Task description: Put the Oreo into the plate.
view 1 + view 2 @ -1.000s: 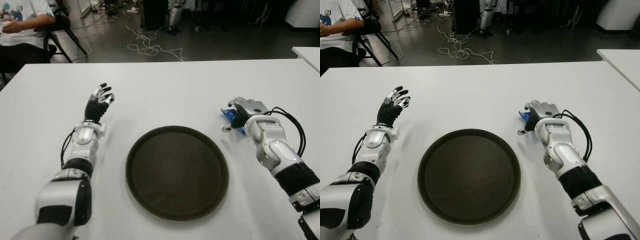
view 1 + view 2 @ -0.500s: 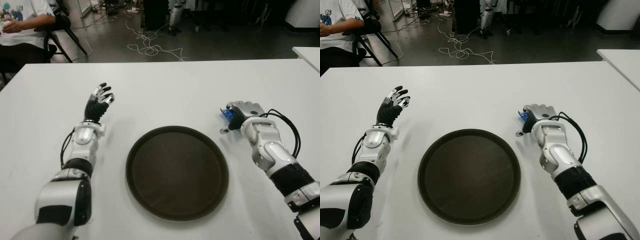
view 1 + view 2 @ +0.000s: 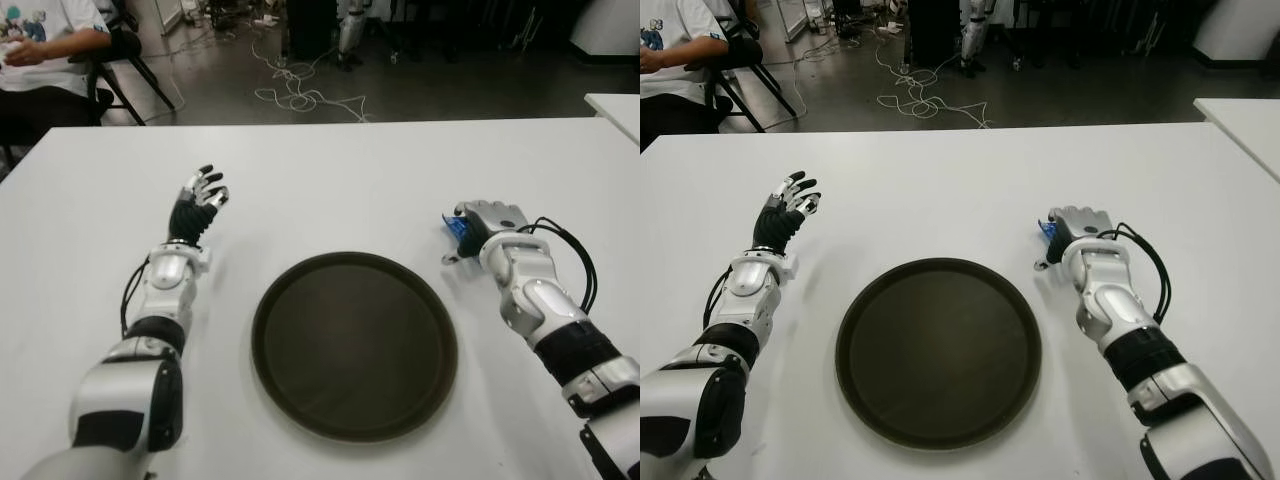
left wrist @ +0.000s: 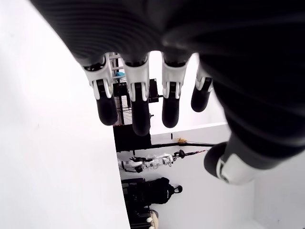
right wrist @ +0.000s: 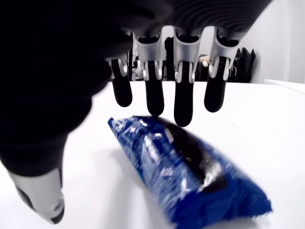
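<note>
The Oreo [image 5: 190, 167] is a blue packet lying flat on the white table [image 3: 330, 190], right of the round dark plate [image 3: 354, 345]. My right hand [image 3: 487, 218] hovers over the packet with its palm down. In the right wrist view its fingers [image 5: 183, 102] hang straight above the packet's far end, and the thumb [image 5: 43, 191] stands off to one side. Nothing is grasped. Only the packet's left tip [image 3: 453, 229] shows from under the hand in the eye views. My left hand [image 3: 200, 195] shows left of the plate, fingers spread and holding nothing.
The plate holds nothing. A seated person [image 3: 45, 40] and a chair are beyond the table's far left corner. Cables [image 3: 300, 95] lie on the floor behind. A second white table's corner [image 3: 615, 105] shows at the far right.
My right hand has shifted slightly nearer and leftward over the Oreo, with the forearm swinging in. The packet and my left hand have not moved.
</note>
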